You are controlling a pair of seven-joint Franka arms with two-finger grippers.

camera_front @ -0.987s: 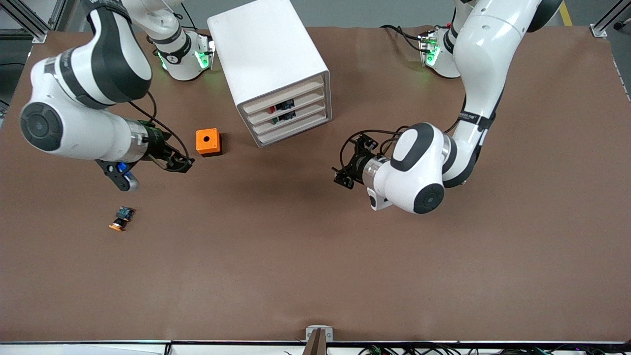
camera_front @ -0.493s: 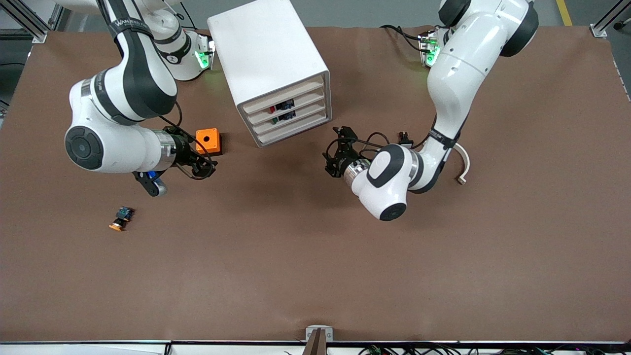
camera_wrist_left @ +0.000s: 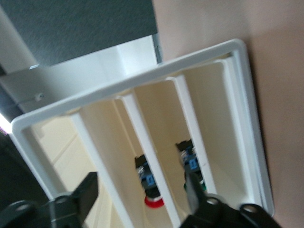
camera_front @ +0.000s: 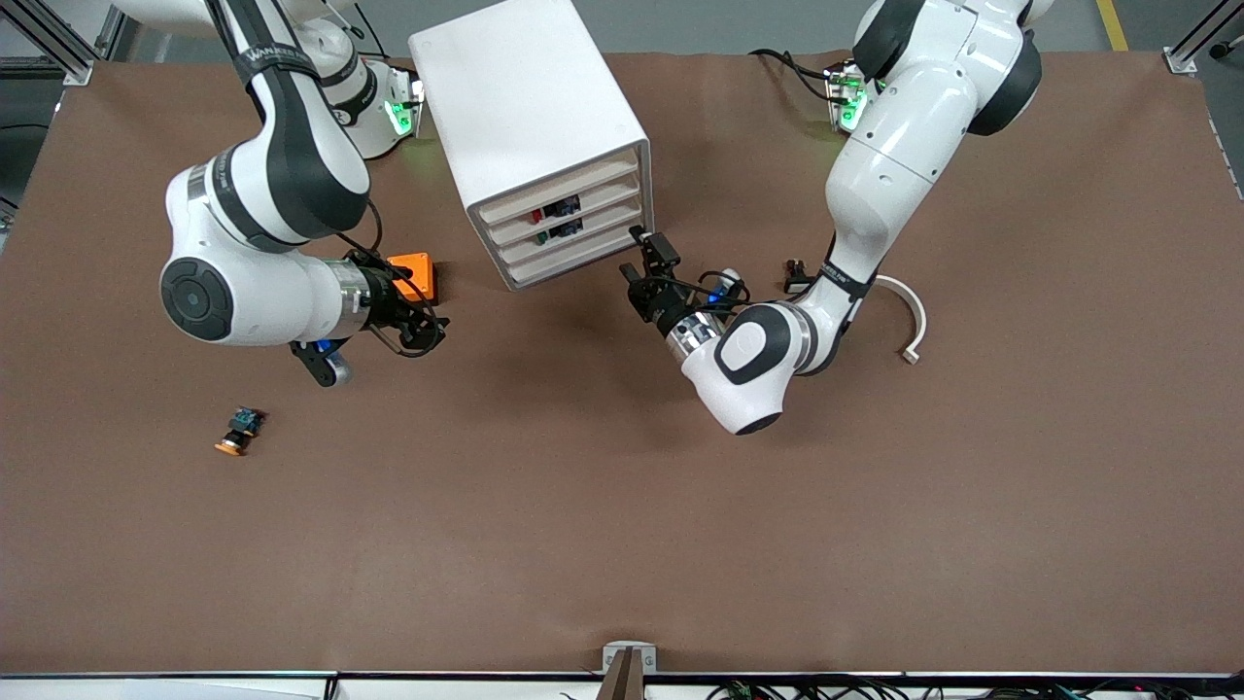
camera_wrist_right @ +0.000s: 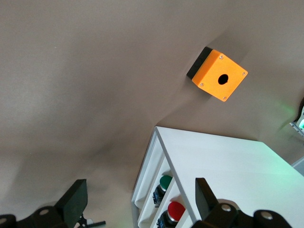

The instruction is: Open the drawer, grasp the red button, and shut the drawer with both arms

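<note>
The white cabinet (camera_front: 530,97) stands near the arms' bases with four stacked drawers, all pushed in. The drawer (camera_front: 604,194), second from the top, holds the red-capped button (camera_front: 536,212). In the left wrist view the button (camera_wrist_left: 153,202) lies in that drawer (camera_wrist_left: 118,156), straight ahead of my left gripper (camera_wrist_left: 140,192). My left gripper (camera_front: 637,258) hangs open in front of the drawers, close to the cabinet's lower corner at the left arm's end, touching nothing. My right gripper (camera_front: 432,331) is open and empty over the table beside the orange box (camera_front: 413,275). The right wrist view shows the button (camera_wrist_right: 175,209) past the right gripper (camera_wrist_right: 140,202).
A green-capped button (camera_wrist_left: 194,180) lies in the drawer below. An orange-capped button (camera_front: 238,433) lies on the table toward the right arm's end. A white curved piece (camera_front: 909,321) and a small black part (camera_front: 799,264) lie beside the left arm.
Both arms have swung toward the cabinet. My left gripper has come up close to the drawer fronts. My right gripper has moved beside the orange box toward the table's middle.
</note>
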